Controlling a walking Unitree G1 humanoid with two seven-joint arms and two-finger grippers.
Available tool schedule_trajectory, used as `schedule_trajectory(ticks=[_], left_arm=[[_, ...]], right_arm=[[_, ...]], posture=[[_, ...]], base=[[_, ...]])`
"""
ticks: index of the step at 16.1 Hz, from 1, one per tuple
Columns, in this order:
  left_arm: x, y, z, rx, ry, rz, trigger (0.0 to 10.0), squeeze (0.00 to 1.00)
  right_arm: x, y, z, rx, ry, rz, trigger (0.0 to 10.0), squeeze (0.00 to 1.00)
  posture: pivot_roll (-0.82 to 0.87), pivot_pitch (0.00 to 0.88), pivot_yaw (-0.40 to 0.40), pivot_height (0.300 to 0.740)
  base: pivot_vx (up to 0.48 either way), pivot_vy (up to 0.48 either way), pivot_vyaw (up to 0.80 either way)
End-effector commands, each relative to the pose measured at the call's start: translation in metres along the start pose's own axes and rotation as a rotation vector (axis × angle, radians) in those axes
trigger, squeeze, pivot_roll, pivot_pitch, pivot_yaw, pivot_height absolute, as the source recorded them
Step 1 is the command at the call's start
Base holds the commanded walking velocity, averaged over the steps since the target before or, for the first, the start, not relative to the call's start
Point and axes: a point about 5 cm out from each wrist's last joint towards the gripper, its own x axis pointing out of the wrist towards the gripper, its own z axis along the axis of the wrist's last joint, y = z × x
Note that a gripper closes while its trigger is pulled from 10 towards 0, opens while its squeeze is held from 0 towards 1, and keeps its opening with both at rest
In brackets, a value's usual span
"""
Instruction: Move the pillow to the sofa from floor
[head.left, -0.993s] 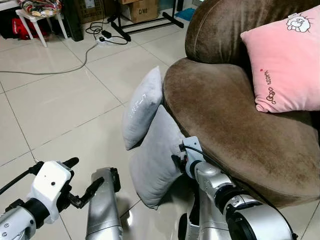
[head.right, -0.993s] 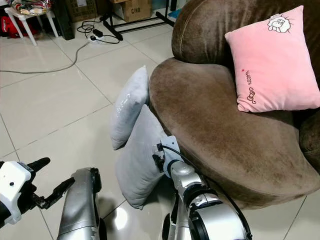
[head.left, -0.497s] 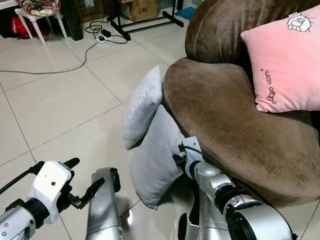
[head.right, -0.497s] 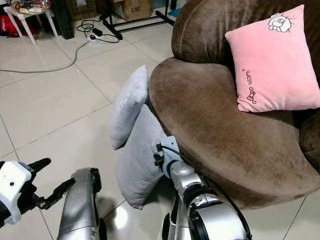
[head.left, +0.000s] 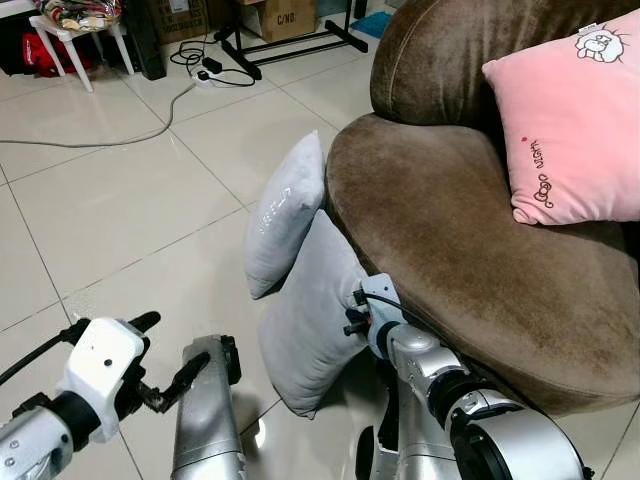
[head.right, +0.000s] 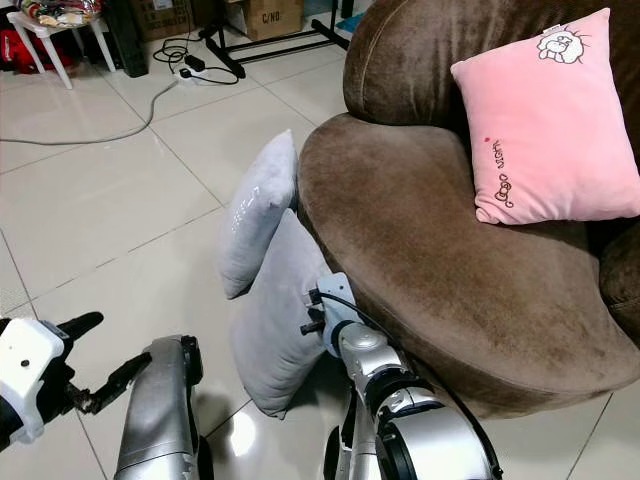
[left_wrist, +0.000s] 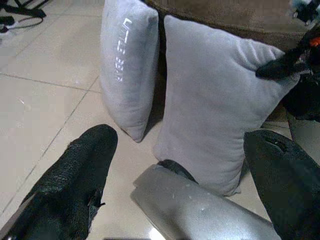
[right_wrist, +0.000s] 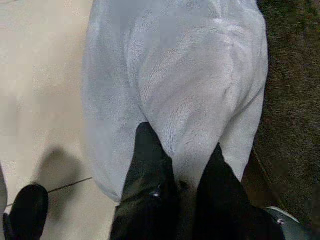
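At the near left, the left gripper (head.left: 165, 352) hovers low above the tiled floor (head.left: 120, 210) with its two black fingers spread apart and nothing between them; it points toward the pillows but touches none. To its right, two grey pillows stand on the floor and lean against the front of the brown sofa (head.left: 470, 230); the farther grey pillow (head.left: 285, 215) has pale lettering on its side, and the nearer grey pillow (head.left: 312, 315) stands just beside it, touching the sofa edge. The right gripper (right_wrist: 177, 172) is at the near side of this nearer pillow, close to the sofa; its fingers (right_wrist: 150, 160) are pressed on a fold of the grey fabric and pinch it. On the sofa seat at the far right, a pink pillow (head.left: 565, 125) leans against the backrest.
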Motion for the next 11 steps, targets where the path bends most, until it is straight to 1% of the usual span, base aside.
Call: schedule_trajectory(ticks=[1,2,3,4,5,6,7,8,9,10,11], left_arm=[[0.002,-0.001,-0.002,0.012,0.009,-0.014,10.0,0.00],[0.005,0.000,-0.002,0.014,0.001,-0.009,10.0,0.00],[0.008,0.001,0.000,0.016,-0.014,-0.002,10.0,0.00],[0.013,0.001,0.001,0.016,-0.032,0.011,10.0,0.00],[0.015,0.001,0.001,0.014,-0.037,0.015,10.0,0.00],[0.018,0.001,0.001,0.011,-0.049,0.026,10.0,0.00],[0.021,0.001,0.000,0.010,-0.059,0.034,10.0,0.00],[0.026,0.002,0.000,0.016,-0.074,0.045,10.0,0.00],[0.031,0.004,0.004,0.012,-0.100,0.067,10.0,0.00],[0.035,0.005,0.009,0.003,-0.127,0.088,10.0,0.00],[0.040,0.007,0.017,-0.005,-0.166,0.122,10.0,0.00]], right_arm=[[0.000,0.003,0.000,-0.019,0.011,0.038,0.0,0.00],[0.000,0.006,-0.001,-0.040,0.012,0.091,0.0,0.00],[-0.001,0.006,0.000,-0.021,0.002,0.134,0.0,0.00],[-0.002,0.003,0.002,0.013,-0.018,0.177,0.0,0.00],[-0.003,0.001,0.003,0.014,-0.025,0.191,0.0,0.00],[-0.006,-0.004,0.005,0.039,-0.054,0.232,0.0,0.00],[-0.010,-0.014,0.008,0.084,-0.094,0.256,0.0,0.00],[-0.017,-0.025,0.016,0.134,-0.162,0.269,0.0,0.00],[-0.027,-0.036,0.030,0.203,-0.262,0.270,0.0,0.00],[-0.036,-0.042,0.041,0.255,-0.330,0.260,0.0,0.00],[-0.053,-0.051,0.059,0.320,-0.436,0.259,0.0,0.00]], posture=[[0.20,0.028,-0.050,0.455],[0.20,0.005,-0.055,0.455],[0.19,0.000,-0.059,0.455],[0.18,0.000,-0.064,0.455],[0.18,0.000,-0.064,0.455],[0.16,0.000,-0.063,0.455],[0.15,0.000,-0.061,0.455],[0.14,0.000,-0.059,0.455],[0.12,0.000,-0.057,0.455],[0.12,0.000,-0.058,0.455],[0.11,0.000,-0.058,0.455]], base=[[0.000,0.000,0.00],[0.000,0.000,0.00],[0.000,0.000,0.00],[0.000,0.000,0.00],[0.000,0.000,0.00],[0.000,0.000,0.00],[0.000,0.000,0.00],[0.000,0.000,0.00],[0.000,0.000,0.00],[0.000,0.000,0.00],[0.000,0.000,0.00]])
